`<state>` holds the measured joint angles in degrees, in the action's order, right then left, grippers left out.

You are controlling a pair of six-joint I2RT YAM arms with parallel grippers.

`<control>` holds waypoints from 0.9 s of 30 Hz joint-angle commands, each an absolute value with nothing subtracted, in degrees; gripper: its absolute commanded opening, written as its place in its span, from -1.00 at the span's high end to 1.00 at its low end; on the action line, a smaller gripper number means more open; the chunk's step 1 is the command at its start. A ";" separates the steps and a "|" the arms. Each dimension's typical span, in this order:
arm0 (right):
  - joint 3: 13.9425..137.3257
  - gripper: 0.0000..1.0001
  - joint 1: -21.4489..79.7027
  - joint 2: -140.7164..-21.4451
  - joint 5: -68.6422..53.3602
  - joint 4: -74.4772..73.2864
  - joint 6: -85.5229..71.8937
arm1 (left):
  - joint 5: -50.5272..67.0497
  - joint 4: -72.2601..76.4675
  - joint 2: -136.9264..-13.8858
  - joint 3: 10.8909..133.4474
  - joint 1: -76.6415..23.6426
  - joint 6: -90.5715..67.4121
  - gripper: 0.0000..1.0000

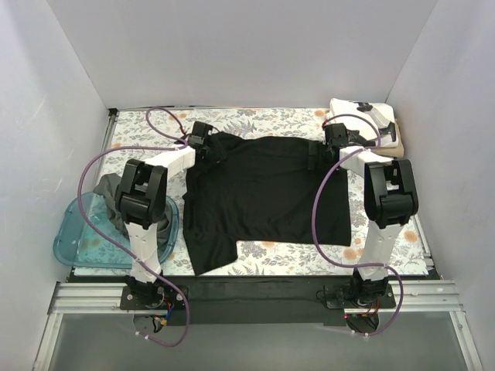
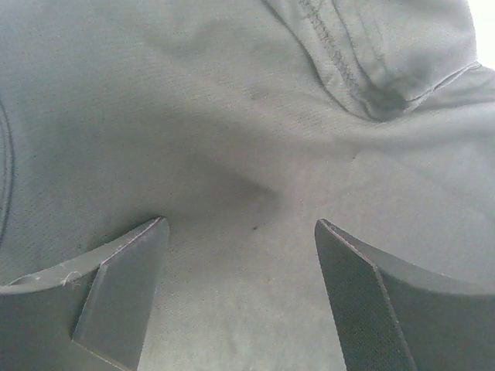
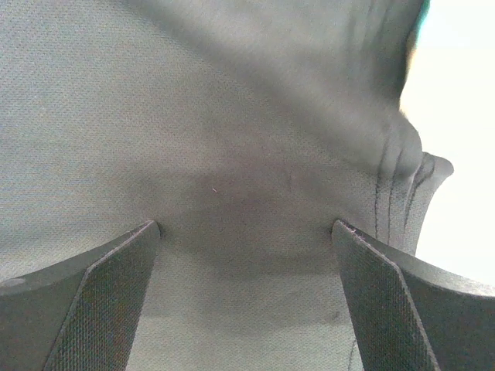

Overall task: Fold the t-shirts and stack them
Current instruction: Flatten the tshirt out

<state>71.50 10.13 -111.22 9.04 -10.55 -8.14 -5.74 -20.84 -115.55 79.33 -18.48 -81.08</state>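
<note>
Our left end effector (image 1: pixel 207 143) at black t-shirt (image 1: pixel 267 193) eleven o'clock, right end effector (image 1: pixel 329 147) one o'clock, both released.

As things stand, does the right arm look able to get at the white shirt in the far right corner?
Probably yes: the right gripper, open over the black shirt, hangs just beside the white shirt, with nothing standing between them.

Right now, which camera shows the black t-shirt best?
Top external: only it shows the black t-shirt spread out across the table, outline and all. The wrist views show just close-up dark cloth under the open left hand and right hand.
</note>
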 commanded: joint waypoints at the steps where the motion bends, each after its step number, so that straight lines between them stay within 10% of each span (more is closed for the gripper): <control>1: 76.54 -0.97 8.70 -115.13 11.42 -12.13 -5.54 | -5.19 -22.59 -121.28 84.71 -17.76 -79.10 -0.52; 10: 83.68 -0.97 8.26 -112.26 9.77 -14.76 -2.99 | -1.58 -28.39 -122.02 97.73 -17.66 -77.61 -0.52; 14: 80.43 -0.97 8.52 -104.87 7.21 -14.94 -3.08 | -2.90 -29.09 -112.46 94.58 -19.77 -76.99 -0.83; 27: 40.18 -0.97 8.79 -60.78 1.50 -12.92 -13.88 | -10.89 -37.95 -69.98 50.56 -39.27 -95.78 -0.93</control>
<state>47.00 8.75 -67.22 3.57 -12.45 -10.37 -6.52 -29.78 -74.61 57.63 -36.62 -87.48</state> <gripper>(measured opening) 0.984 0.959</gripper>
